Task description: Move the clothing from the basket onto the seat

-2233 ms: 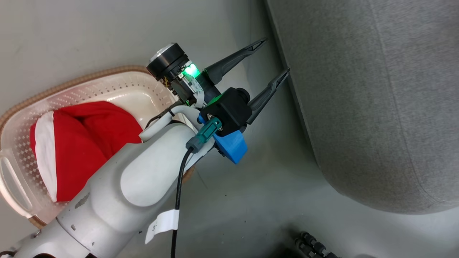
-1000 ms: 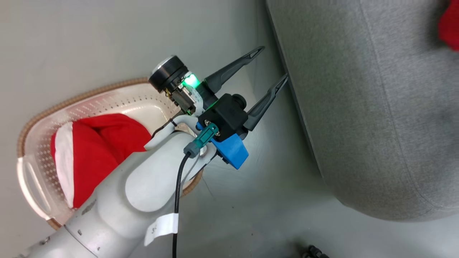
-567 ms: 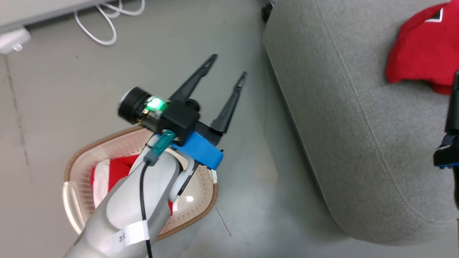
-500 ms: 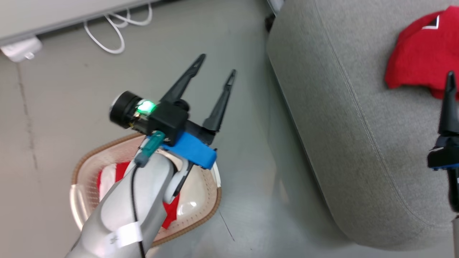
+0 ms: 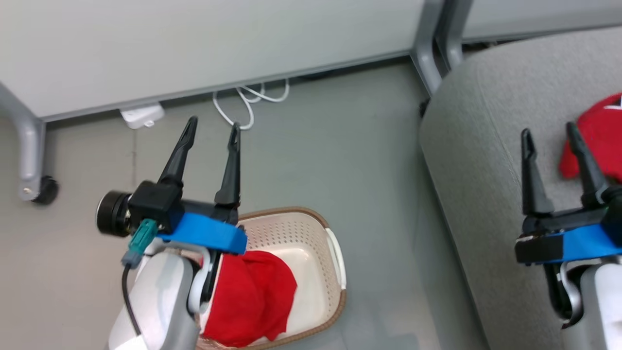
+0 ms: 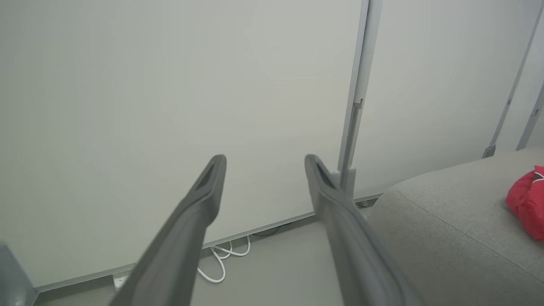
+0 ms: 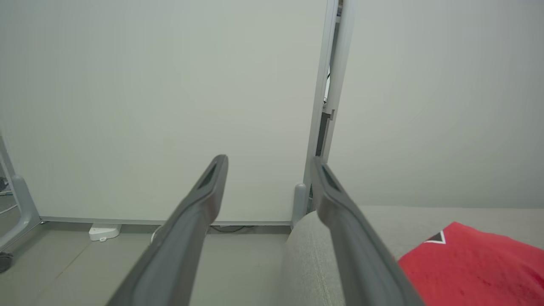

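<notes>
A red garment (image 5: 255, 301) lies bunched in the cream basket (image 5: 335, 262) on the floor at the bottom of the head view, partly hidden by my left forearm. My left gripper (image 5: 213, 126) (image 6: 263, 163) hangs open above the basket's far rim, empty, fingers pointing toward the wall. Another red garment (image 5: 600, 133) (image 7: 471, 263) (image 6: 527, 202) with a white mark rests on the grey seat (image 5: 476, 160) (image 6: 446, 229) at the right. Over the seat, just left of that garment, my right gripper (image 5: 546, 131) (image 7: 267, 165) stands open with nothing in it.
A pale partition wall (image 5: 194, 43) with grey posts (image 5: 427, 53) runs along the back. White cables (image 5: 248, 104) and a white power block (image 5: 143, 115) lie at its foot. A caster leg (image 5: 31, 160) stands at the far left. Bare grey floor (image 5: 340, 155) separates basket and seat.
The head camera has swung up, bringing the wall, cables and my right gripper into view. My left gripper has turned from pointing toward the seat to pointing toward the wall, still open.
</notes>
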Robot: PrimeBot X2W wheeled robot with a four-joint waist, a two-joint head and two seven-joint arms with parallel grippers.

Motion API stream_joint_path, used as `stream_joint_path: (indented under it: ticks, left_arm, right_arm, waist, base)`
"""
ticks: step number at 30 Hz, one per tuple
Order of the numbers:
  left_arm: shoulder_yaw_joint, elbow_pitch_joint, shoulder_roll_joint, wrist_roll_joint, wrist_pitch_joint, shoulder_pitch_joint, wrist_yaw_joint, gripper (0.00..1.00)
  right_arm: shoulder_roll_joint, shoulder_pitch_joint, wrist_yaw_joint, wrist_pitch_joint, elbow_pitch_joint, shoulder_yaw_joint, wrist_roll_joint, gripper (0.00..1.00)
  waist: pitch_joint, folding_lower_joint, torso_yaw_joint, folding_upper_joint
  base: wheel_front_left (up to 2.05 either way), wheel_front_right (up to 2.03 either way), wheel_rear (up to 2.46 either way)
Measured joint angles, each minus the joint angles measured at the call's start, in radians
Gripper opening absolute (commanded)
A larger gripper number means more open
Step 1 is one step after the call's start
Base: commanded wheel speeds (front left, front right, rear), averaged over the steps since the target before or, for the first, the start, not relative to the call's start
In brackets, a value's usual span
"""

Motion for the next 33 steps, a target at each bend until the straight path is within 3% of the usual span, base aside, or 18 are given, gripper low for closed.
stream_joint_path:
  ticks: [12, 33]
  left_arm:
    - [0.181, -0.027, -0.042, 0.059, 0.0, 0.163, -0.041, 1.0]
    - [0.252, 0.001, -0.063, 0.087, 0.0, 0.278, -0.083, 1.0]
  right_arm:
    - [0.054, 0.089, 0.0, 0.0, 0.004, 0.039, 0.016, 1.0]
    - [0.101, 0.202, 0.0, 0.0, 0.083, 0.037, 0.033, 1.0]
  waist:
    - [-0.11, 0.0, 0.099, 0.0]
    - [-0.177, 0.0, 0.161, 0.0]
  base:
    - [0.0, 0.0, 0.0]
    - [0.0, 0.0, 0.0]
